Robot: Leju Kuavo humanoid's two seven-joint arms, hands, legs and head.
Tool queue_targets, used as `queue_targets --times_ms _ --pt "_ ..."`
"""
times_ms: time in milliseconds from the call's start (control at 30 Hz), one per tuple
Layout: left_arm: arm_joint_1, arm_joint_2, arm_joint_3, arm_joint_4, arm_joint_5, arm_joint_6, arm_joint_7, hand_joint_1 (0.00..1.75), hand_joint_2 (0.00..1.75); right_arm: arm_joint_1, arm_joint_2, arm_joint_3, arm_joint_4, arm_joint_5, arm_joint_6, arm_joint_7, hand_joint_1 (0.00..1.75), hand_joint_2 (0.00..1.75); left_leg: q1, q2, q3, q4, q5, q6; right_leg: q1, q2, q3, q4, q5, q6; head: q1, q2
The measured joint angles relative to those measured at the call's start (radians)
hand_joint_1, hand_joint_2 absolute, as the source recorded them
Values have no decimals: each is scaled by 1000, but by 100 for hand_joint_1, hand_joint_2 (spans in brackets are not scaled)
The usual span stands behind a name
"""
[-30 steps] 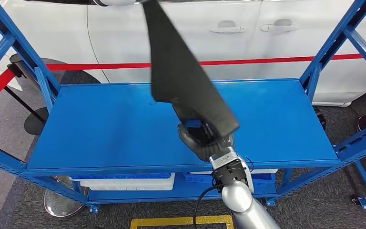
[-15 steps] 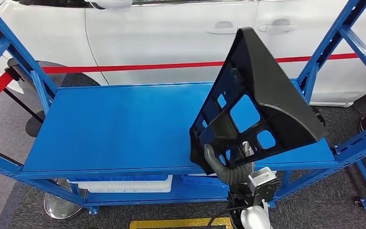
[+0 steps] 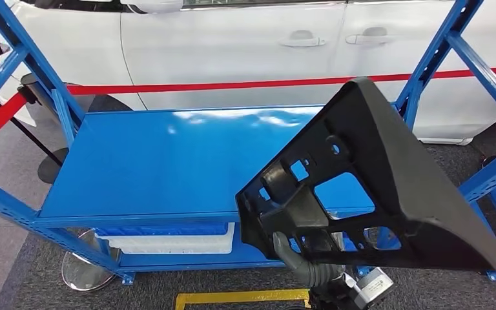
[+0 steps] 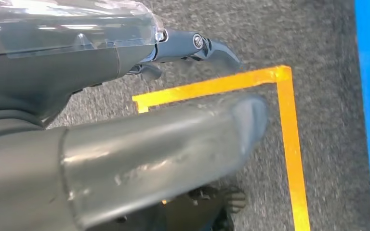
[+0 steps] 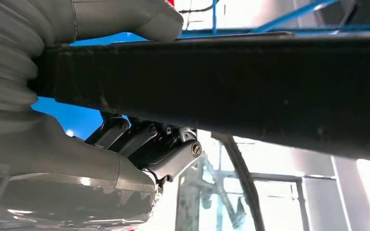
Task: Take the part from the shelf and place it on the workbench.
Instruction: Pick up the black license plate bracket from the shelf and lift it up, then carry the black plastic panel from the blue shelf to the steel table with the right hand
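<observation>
Item: black part, gripped in the right hand, now clear of the blue shelf and drawn nearer and lower than half a second ago, so carrying to the workbench remains; left hand hanging, finger state indeterminable.

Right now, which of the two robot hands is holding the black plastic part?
The right robot hand grips the black plastic part from below, in front of the blue shelf. The left robot hand hangs over the floor, holding nothing.
</observation>
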Motion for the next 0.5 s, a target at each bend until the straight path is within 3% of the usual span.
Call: queue_targets --times_ms 33,67,167,200,233,267,333,400,433,500 --pt "0 0 3 0 0 0 1 0 0 7 -1 0 -6 0 5 -3 175 175 2 2 -6 -5 12 7 -1 1 -5 8 -15 6 1 0" --pt "0 -1 6 0 0 0 1 0 0 12 -2 0 -11 0 10 -6 175 175 5 5 -13 -10 26 13 -2 2 -15 32 -48 11 3 0" --pt "-1 -2 13 0 -1 -1 2 0 0 26 -6 0 -21 3 21 -10 175 175 7 10 -50 -12 57 21 -8 3 -58 198 -188 24 10 0" --pt "0 -2 14 0 -2 -1 2 0 0 30 -8 0 -22 6 23 -11 175 175 7 11 -65 -10 67 19 -10 2 -60 242 -205 29 11 0" --pt "0 -2 14 0 -2 -1 3 0 0 34 -9 0 -22 9 25 -11 175 175 8 11 -80 -7 76 16 -13 2 -47 257 -198 32 11 0" --pt "0 -3 15 0 -2 -1 3 0 0 38 -11 0 -24 11 26 -12 175 175 9 12 -94 -2 83 12 -16 2 -17 236 -177 34 11 0" --pt "0 -5 16 0 -2 -2 3 0 0 42 -12 0 -29 13 27 -12 175 175 11 11 -121 12 94 3 -19 2 83 113 -142 35 11 0" --pt "-1 -6 16 0 -2 -2 3 0 0 45 -13 -1 -36 13 28 -13 175 175 11 10 -135 24 103 -9 -15 5 154 9 -144 25 11 0" --pt "-1 -6 16 0 -2 -2 4 0 0 47 -13 -1 -39 13 28 -15 175 175 10 10 -139 26 109 -16 -11 7 163 -11 -149 18 12 0" --pt "1 -6 18 0 -2 -2 4 0 0 50 -13 -2 -42 13 29 -16 175 175 12 9 -144 26 120 -30 -10 7 151 -16 -137 -1 15 0"
